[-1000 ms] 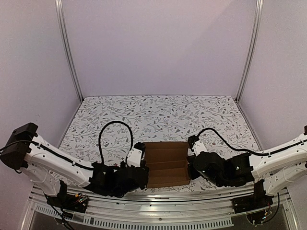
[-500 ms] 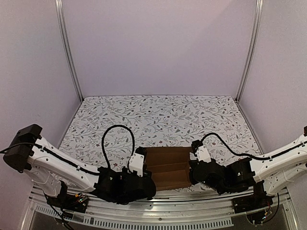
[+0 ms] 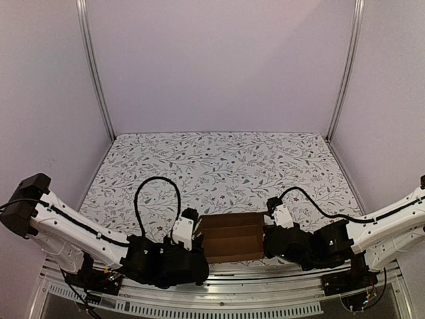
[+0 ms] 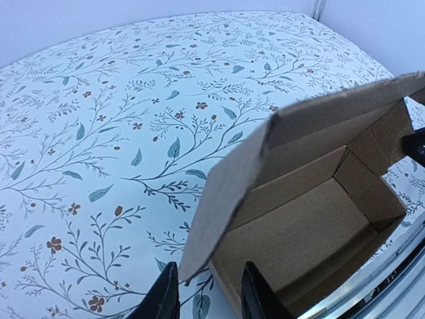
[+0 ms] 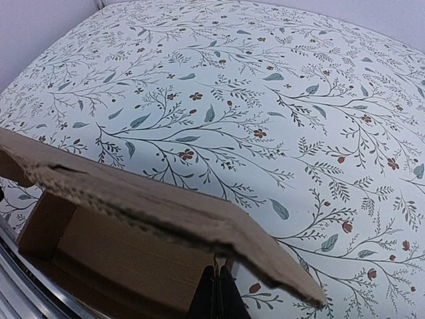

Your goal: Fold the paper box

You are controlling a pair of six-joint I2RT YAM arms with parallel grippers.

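Note:
The paper box is plain brown cardboard, an open oblong tray with its lid flap raised, lying at the table's near edge between my grippers. In the left wrist view its inside and raised lid show. My left gripper is open, its fingers standing either side of the box's left end wall. In the top view it sits at the box's left end. My right gripper is shut at the box's right end wall under the lid; it seems pinched on the thin cardboard. In the top view it sits at the box's right end.
The table has a floral-print cover and is walled on three sides. A metal rail runs along the near edge just in front of the box. Black cables loop above both wrists.
The box and both grippers have moved toward the near edge of the table. The box looks shorter from above as its lid stands steeper.

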